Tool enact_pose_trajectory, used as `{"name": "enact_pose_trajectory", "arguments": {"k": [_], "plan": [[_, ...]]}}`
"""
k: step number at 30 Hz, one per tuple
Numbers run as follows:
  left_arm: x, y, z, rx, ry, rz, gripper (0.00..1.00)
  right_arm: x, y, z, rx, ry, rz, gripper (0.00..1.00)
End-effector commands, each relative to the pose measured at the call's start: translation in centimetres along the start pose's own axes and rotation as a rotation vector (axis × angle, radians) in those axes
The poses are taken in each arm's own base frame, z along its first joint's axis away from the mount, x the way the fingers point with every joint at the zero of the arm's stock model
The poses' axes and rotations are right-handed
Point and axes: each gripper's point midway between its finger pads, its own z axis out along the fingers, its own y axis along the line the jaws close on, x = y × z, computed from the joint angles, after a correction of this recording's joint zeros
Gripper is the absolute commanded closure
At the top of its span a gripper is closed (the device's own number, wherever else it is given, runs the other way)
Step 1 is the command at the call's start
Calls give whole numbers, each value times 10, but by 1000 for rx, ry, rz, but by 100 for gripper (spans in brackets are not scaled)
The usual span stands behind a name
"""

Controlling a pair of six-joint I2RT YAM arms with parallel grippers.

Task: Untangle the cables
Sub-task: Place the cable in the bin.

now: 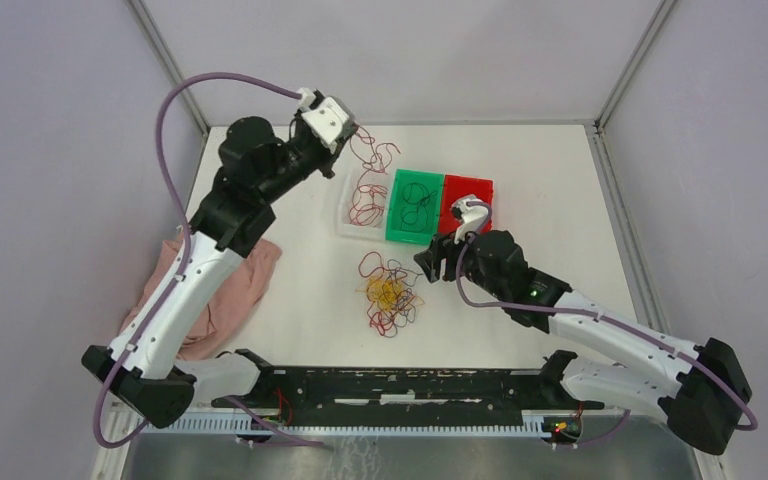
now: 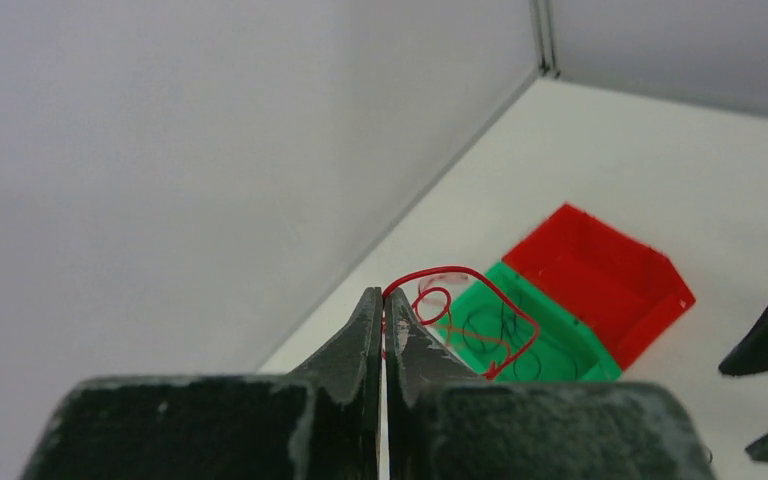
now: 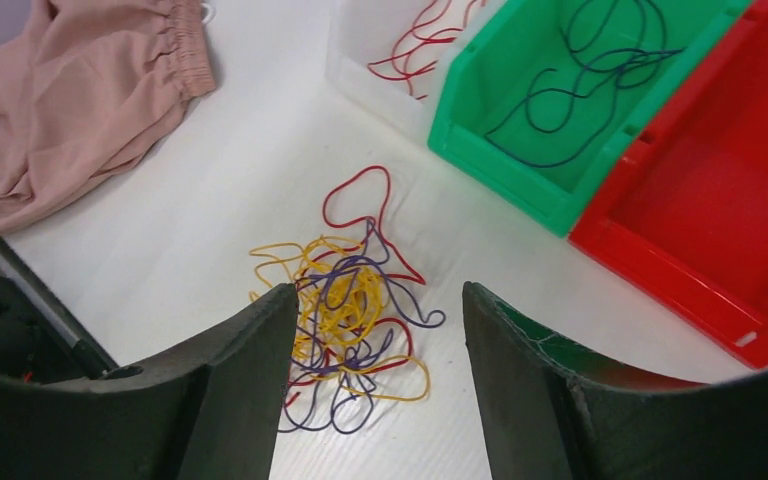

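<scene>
Red curly wire strand [image 2: 447,268] is dangling from the clenched left gripper [image 2: 384,295] above the clear plastic bin [image 1: 343,222], probably for colour sorting; the right gripper [image 3: 378,290] is hovering, jaws spread, over the red-yellow-purple wire tangle [image 3: 345,320] on the white table [image 1: 560,200].

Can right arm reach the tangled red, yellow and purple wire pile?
Probably yes: the right gripper hangs open, aimed at the wire pile, with nothing between; the green plastic bin sits aside.

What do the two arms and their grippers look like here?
The left arm and right arm have white shells, black joints and a looping purple cable each. A green light glows on the right forearm. The left gripper and right gripper have black wedge-shaped jaws.
</scene>
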Motion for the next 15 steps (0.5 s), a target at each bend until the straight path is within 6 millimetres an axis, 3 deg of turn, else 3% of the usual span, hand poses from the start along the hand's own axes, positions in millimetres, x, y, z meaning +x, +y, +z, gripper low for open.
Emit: {"name": "enact_pose_trajectory", "arguments": {"k": [1,9,15], "plan": [[31,7,2,-65,63,68,97,-22,-19,-11,117,-56,-31,34],[108,14,40,-73,212,113,97,-27,-31,-17,177,-65,-35,37],[138,25,58,-86,281,86,97,-23,-34,-17,185,-52,-43,38]]}}
